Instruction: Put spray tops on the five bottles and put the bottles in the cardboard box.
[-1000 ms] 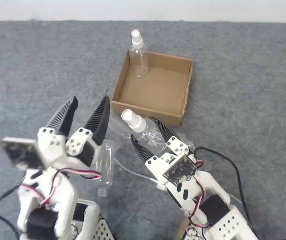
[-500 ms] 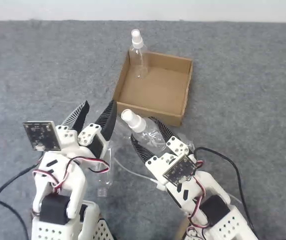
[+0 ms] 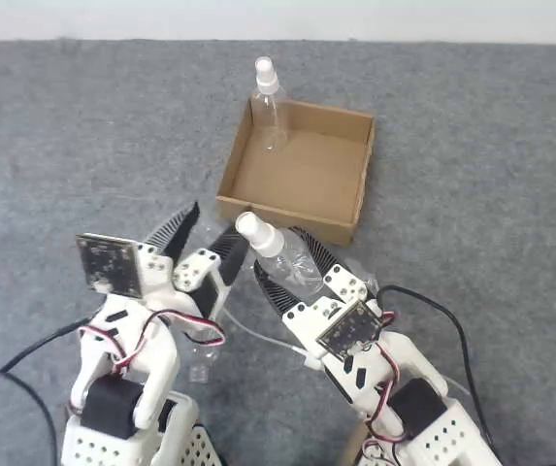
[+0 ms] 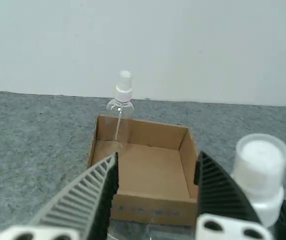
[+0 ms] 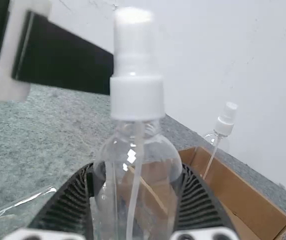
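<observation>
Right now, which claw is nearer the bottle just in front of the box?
Right. The right claw grips that bottle; the left claw hangs open beside it, apart.

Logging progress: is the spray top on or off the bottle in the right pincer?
On. The white spray top caps the bottle held in the right pincer; its tube runs down inside.
</observation>
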Controlling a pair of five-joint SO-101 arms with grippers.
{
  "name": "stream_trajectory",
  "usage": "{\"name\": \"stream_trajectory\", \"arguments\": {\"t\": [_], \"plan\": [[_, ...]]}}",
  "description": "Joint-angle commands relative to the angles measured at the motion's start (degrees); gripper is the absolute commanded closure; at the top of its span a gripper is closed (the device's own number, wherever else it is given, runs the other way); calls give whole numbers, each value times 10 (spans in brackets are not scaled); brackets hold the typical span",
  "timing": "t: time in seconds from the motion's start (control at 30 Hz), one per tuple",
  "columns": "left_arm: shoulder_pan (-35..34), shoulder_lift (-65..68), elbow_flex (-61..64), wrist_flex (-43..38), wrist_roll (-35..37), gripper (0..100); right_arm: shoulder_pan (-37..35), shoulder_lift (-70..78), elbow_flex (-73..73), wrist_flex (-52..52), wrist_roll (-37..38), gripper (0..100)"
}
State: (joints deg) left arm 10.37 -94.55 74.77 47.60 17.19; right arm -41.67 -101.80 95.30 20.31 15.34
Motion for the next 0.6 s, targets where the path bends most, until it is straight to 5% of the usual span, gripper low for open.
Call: {"name": "stream_trajectory", "arguments": {"t": [0.0,0.57], "plan": [[21,-4,-7,8,-7,768,4,-21,11,2,4,991],[104,-4,-25,61,-66,769,4,-21,11,2,4,991]]}}
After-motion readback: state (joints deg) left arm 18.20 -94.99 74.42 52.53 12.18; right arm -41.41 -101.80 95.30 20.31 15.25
